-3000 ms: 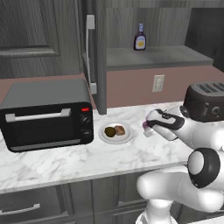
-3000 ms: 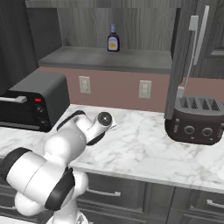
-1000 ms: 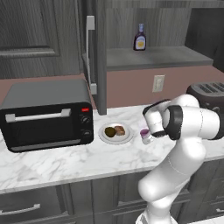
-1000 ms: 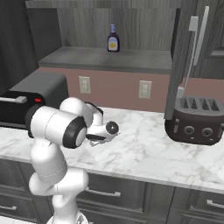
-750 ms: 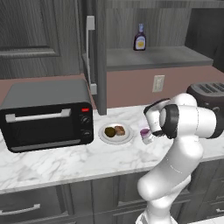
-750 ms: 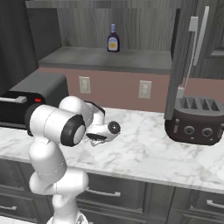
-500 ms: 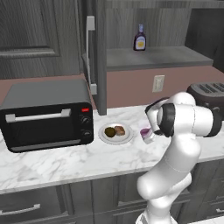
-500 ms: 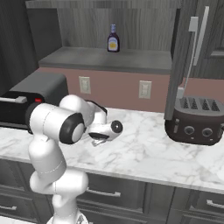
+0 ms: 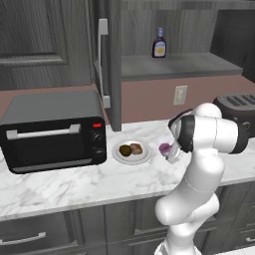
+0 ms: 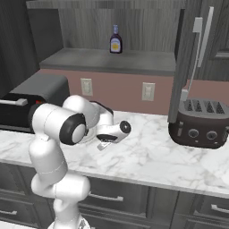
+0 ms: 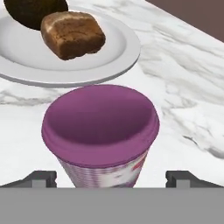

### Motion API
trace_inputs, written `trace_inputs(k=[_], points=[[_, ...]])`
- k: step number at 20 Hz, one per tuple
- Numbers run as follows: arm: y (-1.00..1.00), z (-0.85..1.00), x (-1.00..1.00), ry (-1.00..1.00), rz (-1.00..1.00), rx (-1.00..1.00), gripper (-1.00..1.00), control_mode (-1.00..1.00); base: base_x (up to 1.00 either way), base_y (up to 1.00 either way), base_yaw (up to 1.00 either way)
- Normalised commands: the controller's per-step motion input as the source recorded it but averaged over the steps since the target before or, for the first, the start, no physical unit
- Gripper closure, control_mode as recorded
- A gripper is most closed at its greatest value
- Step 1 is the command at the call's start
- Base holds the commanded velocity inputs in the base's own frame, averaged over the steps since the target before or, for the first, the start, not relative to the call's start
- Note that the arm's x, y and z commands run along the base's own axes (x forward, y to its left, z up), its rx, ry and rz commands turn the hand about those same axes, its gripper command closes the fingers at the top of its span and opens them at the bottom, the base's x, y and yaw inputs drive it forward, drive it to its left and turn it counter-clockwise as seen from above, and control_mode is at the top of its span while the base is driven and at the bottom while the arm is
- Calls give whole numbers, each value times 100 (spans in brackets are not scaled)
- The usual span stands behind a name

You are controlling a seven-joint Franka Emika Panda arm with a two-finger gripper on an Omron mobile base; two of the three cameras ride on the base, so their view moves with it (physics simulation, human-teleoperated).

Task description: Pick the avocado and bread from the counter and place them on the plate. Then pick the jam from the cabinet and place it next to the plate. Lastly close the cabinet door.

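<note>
1. Gripper (image 11: 111,179) fingers stand apart on either side of the small pink-purple jam jar (image 11: 101,133), no pad visibly touching it; over the last second the wrist has dropped lower at the white marble counter (image 9: 74,182).
2. Jam jar now rests at 3 o'clock of the round pale plate (image 9: 119,155), just beside it.
3. Dark oval avocado (image 9: 125,150) and tan bread lump (image 9: 136,148) lie on the plate.
4. Remaining, by appearance: the tall dark grey cabinet door (image 9: 115,64), open.

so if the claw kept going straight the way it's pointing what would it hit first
Most likely the jam: in the hand view it stands right ahead between the claw's fingertips, which look spread wide of it. Just beyond is the rim of the plate holding the bread. Depth is hard to judge.
</note>
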Motion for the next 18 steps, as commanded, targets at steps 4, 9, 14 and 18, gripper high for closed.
trace_inputs(k=[4,9,14,18], points=[[-31,-37,-39,0,10,-8,-100,-100,0,0,0],[-32,-31,-49,-2,9,-8,-100,-100,0,0,0],[-30,-10,-71,-7,11,-5,-100,-100,0,0,0],[-10,14,-82,-10,21,-1,-100,-100,0,0,0]])
